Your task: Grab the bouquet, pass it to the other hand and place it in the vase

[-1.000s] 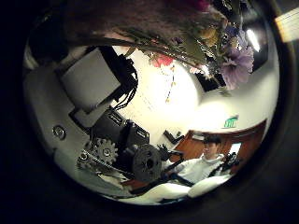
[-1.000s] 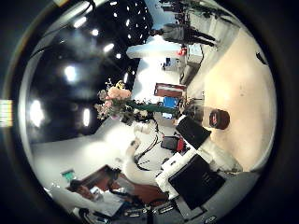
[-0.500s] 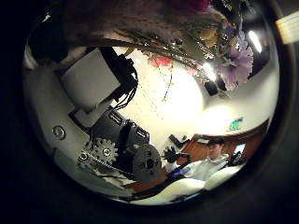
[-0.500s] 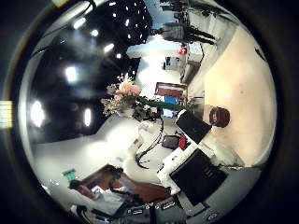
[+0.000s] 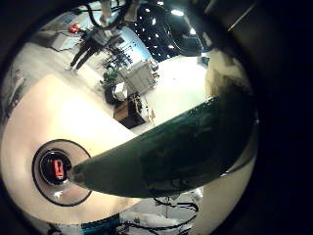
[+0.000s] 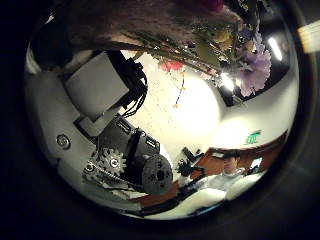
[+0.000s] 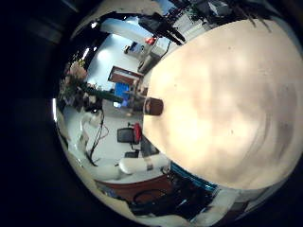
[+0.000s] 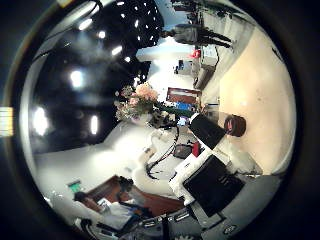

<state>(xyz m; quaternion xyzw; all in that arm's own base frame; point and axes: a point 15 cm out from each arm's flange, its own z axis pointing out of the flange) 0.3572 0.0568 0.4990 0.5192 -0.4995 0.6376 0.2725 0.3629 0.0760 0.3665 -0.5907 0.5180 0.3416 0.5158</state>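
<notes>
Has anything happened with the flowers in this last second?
Seen from the right palm, the bouquet has grown slightly larger and nearer, so the hands seem to be closing in. In the left thumb side view the bouquet stays close across the palm. The vase stands unmoved on the table.

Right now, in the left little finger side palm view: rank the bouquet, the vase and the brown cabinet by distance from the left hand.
1. bouquet: its green wrapped stems run across the view, right at the left hand palm.
2. vase: on the table below, seen from above.
3. brown cabinet: on the floor past the table's edge.
</notes>
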